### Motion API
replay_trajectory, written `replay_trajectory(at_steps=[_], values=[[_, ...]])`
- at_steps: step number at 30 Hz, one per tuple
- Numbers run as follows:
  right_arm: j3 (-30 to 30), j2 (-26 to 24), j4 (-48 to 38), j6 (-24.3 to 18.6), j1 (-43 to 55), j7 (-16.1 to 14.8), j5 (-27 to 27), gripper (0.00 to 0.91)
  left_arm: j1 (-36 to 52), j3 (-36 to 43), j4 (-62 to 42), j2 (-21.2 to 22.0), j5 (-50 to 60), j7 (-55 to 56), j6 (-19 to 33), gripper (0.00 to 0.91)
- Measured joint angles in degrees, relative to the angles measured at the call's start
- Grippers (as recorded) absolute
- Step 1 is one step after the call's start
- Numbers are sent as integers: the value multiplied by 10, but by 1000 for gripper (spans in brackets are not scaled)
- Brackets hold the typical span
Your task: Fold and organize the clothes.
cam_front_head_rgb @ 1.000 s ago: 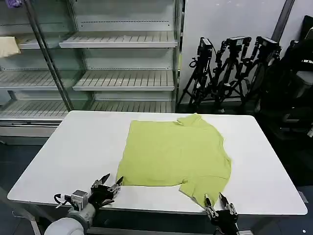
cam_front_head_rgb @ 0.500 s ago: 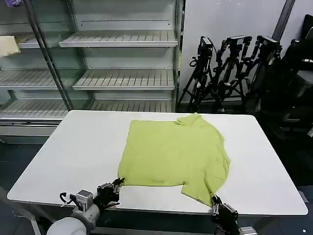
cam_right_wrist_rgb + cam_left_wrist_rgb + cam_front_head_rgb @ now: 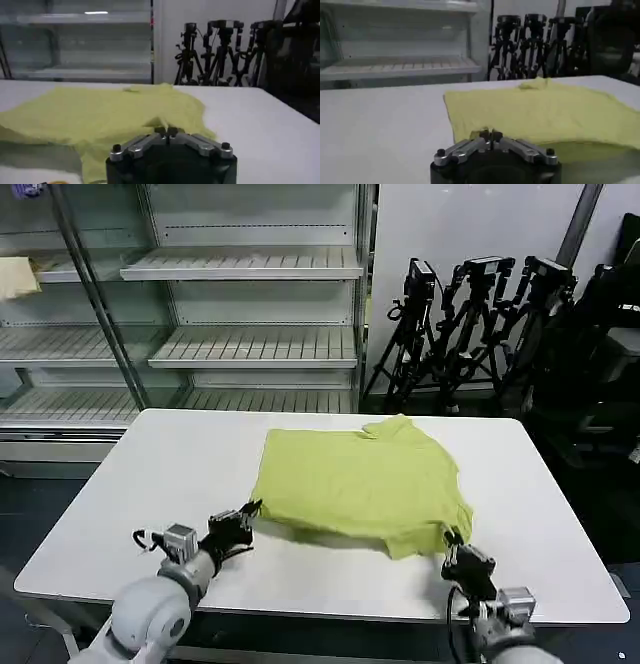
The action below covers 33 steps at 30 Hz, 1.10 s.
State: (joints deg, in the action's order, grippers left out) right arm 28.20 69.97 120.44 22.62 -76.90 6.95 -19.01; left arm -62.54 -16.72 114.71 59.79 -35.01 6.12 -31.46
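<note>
No text, label, brand, number or sign can be read anywhere.

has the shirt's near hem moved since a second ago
Yes. The shirt's near hem has been lifted and carried back from the table's front edge toward the shelves, held by the left claw and right claw.
</note>
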Motion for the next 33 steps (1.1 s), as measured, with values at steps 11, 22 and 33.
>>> replay_trajectory(at_steps=[11, 22, 33], values=[[-23, 2, -76, -1, 77, -25, 20, 0, 50, 18, -63, 13, -4, -6, 3, 20], [-32, -1, -133, -4, 120, -50, 33, 907, 65, 25, -96, 25, 7, -14, 14, 907], [-30, 6, -172, -19, 148, -43, 37, 907, 71, 26, -107, 28, 23, -18, 25, 907]])
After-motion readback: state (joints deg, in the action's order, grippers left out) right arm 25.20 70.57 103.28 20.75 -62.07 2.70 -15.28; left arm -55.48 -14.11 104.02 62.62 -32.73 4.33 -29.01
